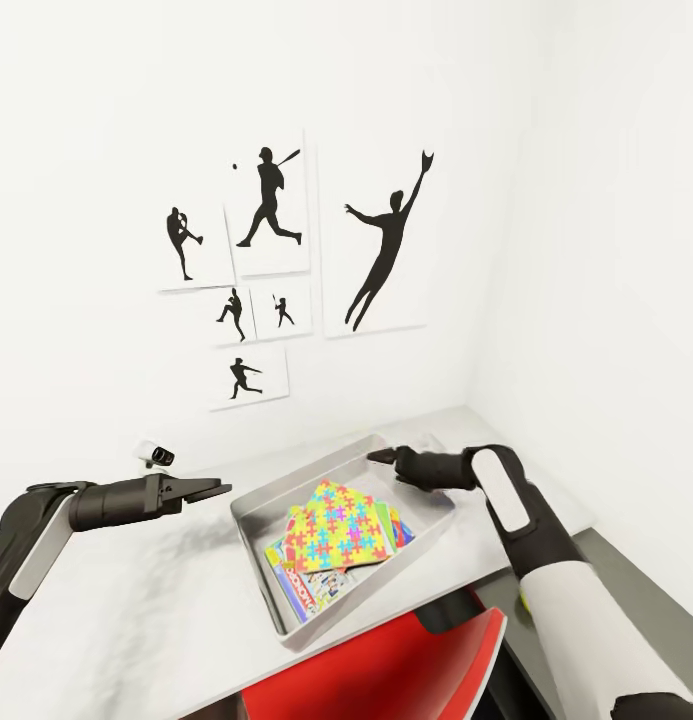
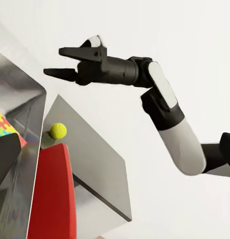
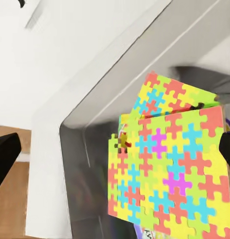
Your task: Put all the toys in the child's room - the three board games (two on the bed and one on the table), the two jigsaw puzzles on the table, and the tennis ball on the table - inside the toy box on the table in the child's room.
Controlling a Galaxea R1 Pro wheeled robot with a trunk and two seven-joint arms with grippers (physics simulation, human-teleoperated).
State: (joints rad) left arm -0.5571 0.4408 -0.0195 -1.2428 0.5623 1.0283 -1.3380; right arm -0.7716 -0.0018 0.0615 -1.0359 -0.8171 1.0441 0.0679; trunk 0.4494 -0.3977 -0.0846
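Under the jigsaw puzzles [image 1: 336, 527], board games [image 1: 308, 590] half hidden.

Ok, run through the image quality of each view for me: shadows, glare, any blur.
Head view: even, soft light; the glossy pale grey speckled table carries a dim shadow under the left gripper, and the wall's lines lean outward. Left wrist view: sharp on the right gripper and small yellow-green ball. Right wrist view: the colourful jigsaw puzzles are crisp; the light grey plastic toy box wall is shaded.
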